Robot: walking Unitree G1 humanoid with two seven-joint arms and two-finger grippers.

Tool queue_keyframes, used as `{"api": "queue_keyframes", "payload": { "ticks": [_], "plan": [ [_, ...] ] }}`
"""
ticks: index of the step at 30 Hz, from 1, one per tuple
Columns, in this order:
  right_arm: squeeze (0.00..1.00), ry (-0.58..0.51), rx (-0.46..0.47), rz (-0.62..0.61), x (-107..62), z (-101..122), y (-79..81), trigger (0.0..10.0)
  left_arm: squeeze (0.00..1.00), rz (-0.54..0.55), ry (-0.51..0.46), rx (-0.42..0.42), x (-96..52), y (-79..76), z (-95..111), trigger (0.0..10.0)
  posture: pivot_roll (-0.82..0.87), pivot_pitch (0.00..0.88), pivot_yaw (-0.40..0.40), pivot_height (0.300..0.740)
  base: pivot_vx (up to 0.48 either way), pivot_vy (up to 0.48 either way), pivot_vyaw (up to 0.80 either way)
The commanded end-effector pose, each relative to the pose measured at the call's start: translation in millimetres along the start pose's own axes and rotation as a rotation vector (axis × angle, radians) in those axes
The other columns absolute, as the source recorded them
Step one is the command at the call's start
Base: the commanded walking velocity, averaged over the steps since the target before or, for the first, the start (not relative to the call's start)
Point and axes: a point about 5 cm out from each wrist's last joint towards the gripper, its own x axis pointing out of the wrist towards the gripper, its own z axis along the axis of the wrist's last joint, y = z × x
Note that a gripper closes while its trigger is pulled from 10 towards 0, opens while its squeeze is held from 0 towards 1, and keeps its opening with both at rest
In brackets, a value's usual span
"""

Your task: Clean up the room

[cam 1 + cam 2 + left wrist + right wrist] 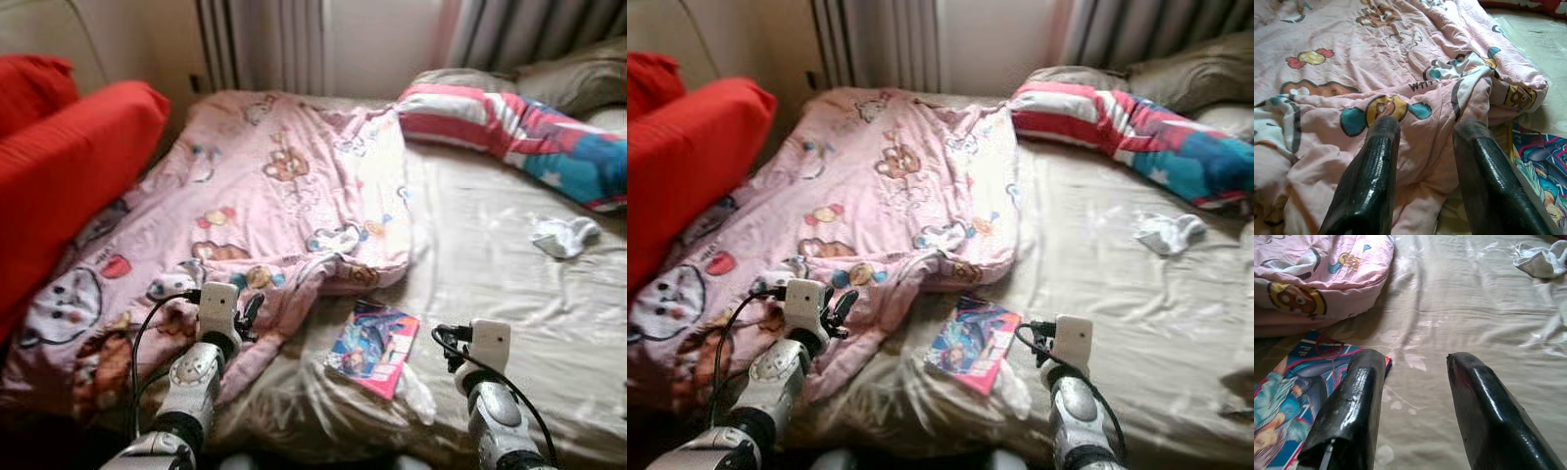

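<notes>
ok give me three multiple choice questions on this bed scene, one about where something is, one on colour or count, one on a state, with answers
1. Where does the comic book lie?
A. on the bare sheet, just beside the pink blanket's edge
B. on top of the striped pillow
C. on the red cushion

2. What colour is the large cushion on the robot's left?
A. red
B. green
C. white

3. How do the left gripper's fingers stand?
A. shut on the blanket
B. open, holding nothing
C. shut on the book

Answers:
1. A: the book rests on the beige bed sheet next to the folded edge of the pink cartoon blanket.
2. A: the cushion is plainly red.
3. B: the left wrist view shows a clear gap between the two black fingers, with the blanket beyond them. The right gripper stands open too, over the sheet near the book.
</notes>
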Motion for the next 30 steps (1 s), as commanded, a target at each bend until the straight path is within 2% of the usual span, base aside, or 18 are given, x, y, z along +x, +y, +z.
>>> {"api": "queue_keyframes", "payload": {
  "ticks": [1,10,22,25,30],
  "plan": [
    [0.0,0.016,-0.014,0.018,1.7,0.5,5.0,10.0,0.0,0.015,0.006,-0.006,-2.6,4.0,-2.5,10.0,0.01,0.0,-0.022,0.633,0.0,0.0,0.0],
    [0.0,0.032,-0.037,0.039,1.8,-1.4,11.1,10.0,0.0,0.006,0.006,-0.008,-2.3,1.0,-3.2,10.0,0.01,0.0,-0.022,0.604,0.0,0.0,0.0],
    [0.0,0.062,-0.06,0.065,2.3,-3.5,15.2,10.0,0.0,-0.007,0.0,-0.004,-0.7,-1.5,-1.3,10.0,0.0,0.0,-0.013,0.604,0.0,0.0,0.0],
    [0.0,0.077,-0.065,0.075,2.4,-4.7,16.7,10.0,0.0,-0.015,0.0,-0.003,0.4,-4.1,-0.8,10.0,0.0,0.0,-0.01,0.584,0.0,0.0,0.0],
    [0.0,0.091,-0.099,0.08,2.3,-6.2,18.1,10.0,0.0,-0.023,-0.001,-0.004,1.1,-4.8,0.0,10.0,0.0,0.0,-0.008,0.58,0.0,0.0,0.0]
  ]
}}
